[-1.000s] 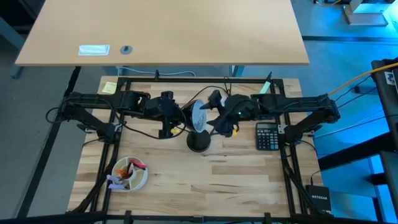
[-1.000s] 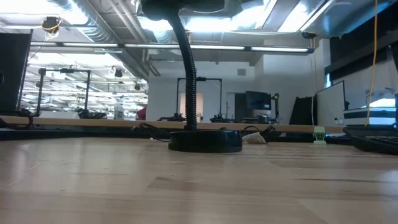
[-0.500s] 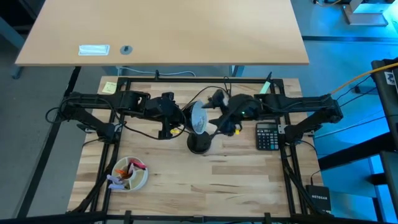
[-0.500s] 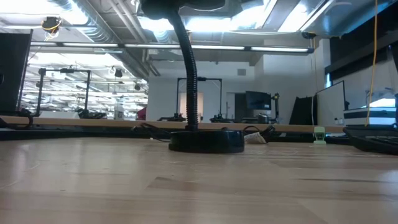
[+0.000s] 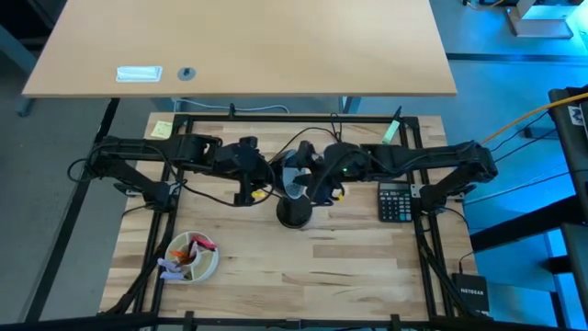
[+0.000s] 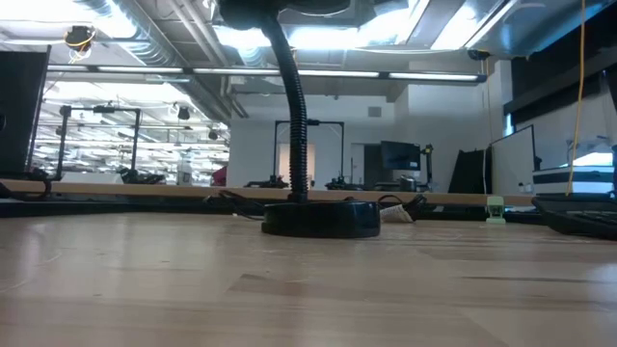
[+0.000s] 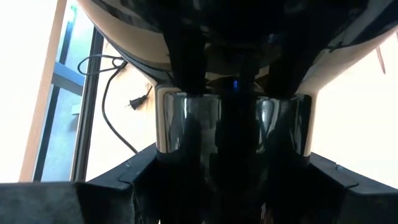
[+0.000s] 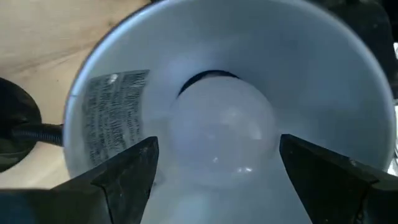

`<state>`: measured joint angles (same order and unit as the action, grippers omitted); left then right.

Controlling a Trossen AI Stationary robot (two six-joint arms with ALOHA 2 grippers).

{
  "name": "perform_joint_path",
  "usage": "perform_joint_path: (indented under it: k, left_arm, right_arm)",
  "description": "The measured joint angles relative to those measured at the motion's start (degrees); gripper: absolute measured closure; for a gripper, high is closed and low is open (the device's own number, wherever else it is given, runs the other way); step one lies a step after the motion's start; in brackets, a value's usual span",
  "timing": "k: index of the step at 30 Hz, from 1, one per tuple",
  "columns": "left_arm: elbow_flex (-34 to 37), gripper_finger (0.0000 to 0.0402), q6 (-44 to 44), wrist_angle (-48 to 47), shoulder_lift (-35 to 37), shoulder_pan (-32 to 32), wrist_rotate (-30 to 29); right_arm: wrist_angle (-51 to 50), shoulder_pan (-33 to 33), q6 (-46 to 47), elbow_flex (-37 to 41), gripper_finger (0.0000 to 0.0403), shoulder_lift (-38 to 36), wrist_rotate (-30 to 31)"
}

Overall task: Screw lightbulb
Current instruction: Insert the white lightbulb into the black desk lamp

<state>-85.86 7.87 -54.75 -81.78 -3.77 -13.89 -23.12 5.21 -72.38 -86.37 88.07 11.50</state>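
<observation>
Bulb (image 8: 222, 127) sits inside the lamp shade (image 8: 348, 81) at table centre, the right gripper (image 8: 217, 165) reaching in with jaws apart either side, ready to twist, while the left gripper (image 5: 260, 172) braces the shade's back, jaws unclear.

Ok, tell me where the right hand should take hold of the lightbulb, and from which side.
Grip the lightbulb on its round white dome, the only part showing; its base is hidden in the socket. Come straight in through the open mouth of the lamp shade, whose walls block every other side. The right hand already faces it, fingers open either side of the dome.
</observation>
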Motion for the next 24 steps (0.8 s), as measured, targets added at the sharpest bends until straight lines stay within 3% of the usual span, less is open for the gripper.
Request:
perform_joint_path:
  k: [7,16,24]
  left_arm:
    - [0.0,0.0153,0.0,0.0,0.0,0.0,0.0]
    - [0.0,0.0153,0.0,-0.3,0.0,0.0,-0.1]
    - [0.0,0.0153,-0.2,-1.3,0.0,0.0,-0.2]
  right_arm:
    - [1.3,0.0,-1.6,0.0,0.0067,0.3,-2.1]
    - [4.0,0.0,-1.6,0.0,0.0137,0.9,-3.6]
    - [4.4,0.1,-1.6,-0.2,0.0147,2.7,-1.6]
